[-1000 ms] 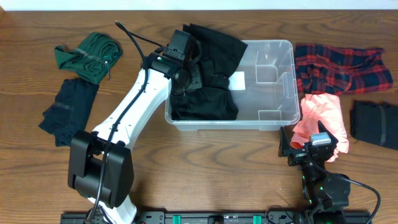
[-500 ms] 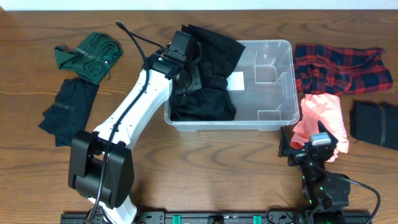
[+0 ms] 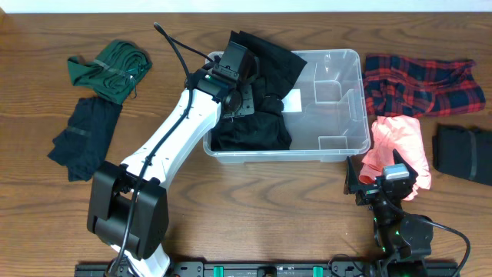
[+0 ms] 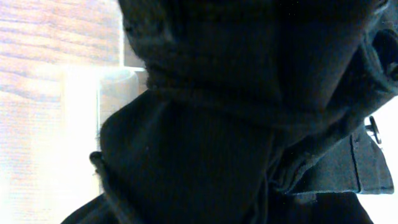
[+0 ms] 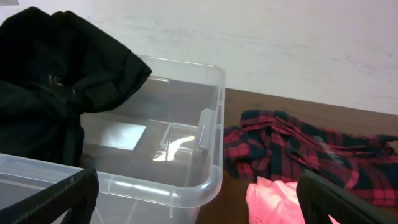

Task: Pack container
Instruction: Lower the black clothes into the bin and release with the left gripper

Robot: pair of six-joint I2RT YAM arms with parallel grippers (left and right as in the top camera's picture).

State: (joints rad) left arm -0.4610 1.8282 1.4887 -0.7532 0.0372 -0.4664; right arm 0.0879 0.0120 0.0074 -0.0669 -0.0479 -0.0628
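Note:
The clear container stands mid-table with a white label on its base. A black garment fills its left part and drapes over the far rim. My left gripper is down on this garment inside the container's left end. The left wrist view shows black cloth, a bit of the container's rim and the table top, with the fingers hidden. My right gripper is open and empty near the front right; its wrist view faces the container.
A pink garment lies just ahead of the right gripper, with a red plaid garment behind it and a dark one at the far right. A green garment and a navy garment lie at the left.
My left gripper is still over the black garment in the container. The right arm has not moved.

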